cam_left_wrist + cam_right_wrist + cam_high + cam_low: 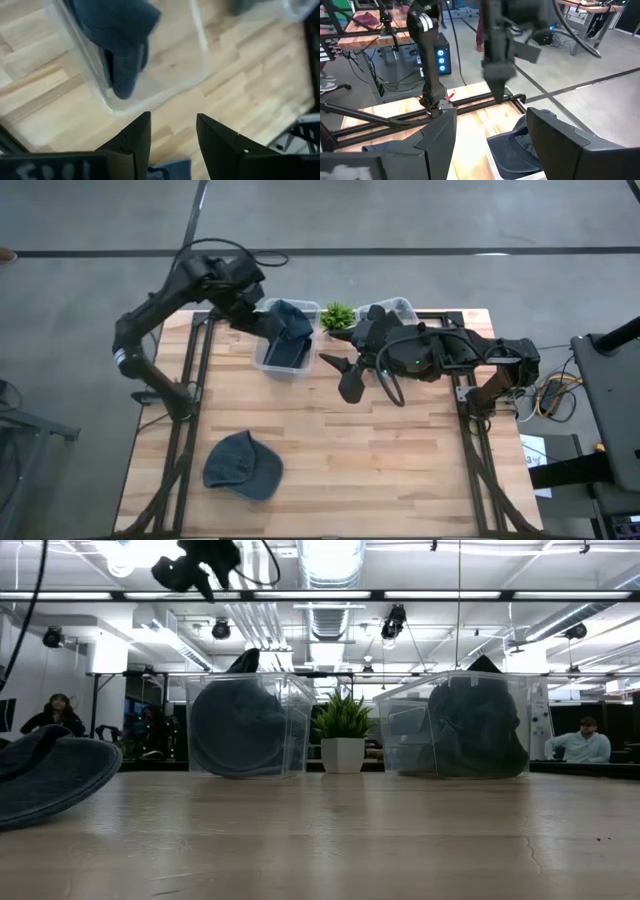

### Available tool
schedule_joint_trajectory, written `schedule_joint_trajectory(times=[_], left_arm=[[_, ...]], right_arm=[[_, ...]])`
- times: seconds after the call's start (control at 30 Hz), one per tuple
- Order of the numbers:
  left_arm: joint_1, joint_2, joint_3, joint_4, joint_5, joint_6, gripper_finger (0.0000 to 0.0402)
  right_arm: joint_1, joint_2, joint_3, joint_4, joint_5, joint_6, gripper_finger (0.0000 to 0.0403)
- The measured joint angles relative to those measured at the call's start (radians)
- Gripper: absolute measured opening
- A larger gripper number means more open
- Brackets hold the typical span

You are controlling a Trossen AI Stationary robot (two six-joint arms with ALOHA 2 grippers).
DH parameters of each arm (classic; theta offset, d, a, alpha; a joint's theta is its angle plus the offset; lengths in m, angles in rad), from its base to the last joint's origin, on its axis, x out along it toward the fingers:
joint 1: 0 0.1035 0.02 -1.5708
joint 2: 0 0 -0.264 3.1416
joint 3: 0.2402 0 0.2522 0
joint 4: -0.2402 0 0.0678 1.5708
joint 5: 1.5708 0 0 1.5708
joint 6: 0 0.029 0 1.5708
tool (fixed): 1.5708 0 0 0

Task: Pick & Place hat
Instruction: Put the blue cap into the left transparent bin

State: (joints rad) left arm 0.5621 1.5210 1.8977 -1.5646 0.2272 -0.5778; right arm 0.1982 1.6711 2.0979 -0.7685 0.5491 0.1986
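Note:
A dark blue hat [243, 466] lies flat on the wooden table near its front left; it also shows in the low view [50, 775]. A second dark blue hat [290, 330] sits in a clear bin [268, 362] at the far middle. My left gripper [264, 320] hangs open and empty above that bin; in the left wrist view [172, 117] the hat [120, 40] lies in the bin below it. My right gripper [341, 376] is open and empty, raised just right of the bin; in the right wrist view [490, 112] its fingers are spread.
A small potted plant [337, 315] stands between the left bin and a second clear bin [402, 308] at the far right, which holds dark cloth [470, 730]. People sit in the room behind the table. Bare wood lies across the table's middle and right front.

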Motion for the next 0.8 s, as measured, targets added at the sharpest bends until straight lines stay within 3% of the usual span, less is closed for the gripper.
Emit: schedule_joint_trajectory(times=[0.47, 0.8], left_arm=[[-0.198, -0.138, -0.005, 0.001, 0.11, -0.122, 0.0149], [-0.433, -0.106, -0.005, 0.043, 0.044, 0.036, 0.0149]], right_arm=[[0.002, 0.0, 0.001, -0.04, -0.011, 0.004, 0.0233], [0.027, -0.008, 0.002, -0.092, -0.08, 0.025, 0.0233]])
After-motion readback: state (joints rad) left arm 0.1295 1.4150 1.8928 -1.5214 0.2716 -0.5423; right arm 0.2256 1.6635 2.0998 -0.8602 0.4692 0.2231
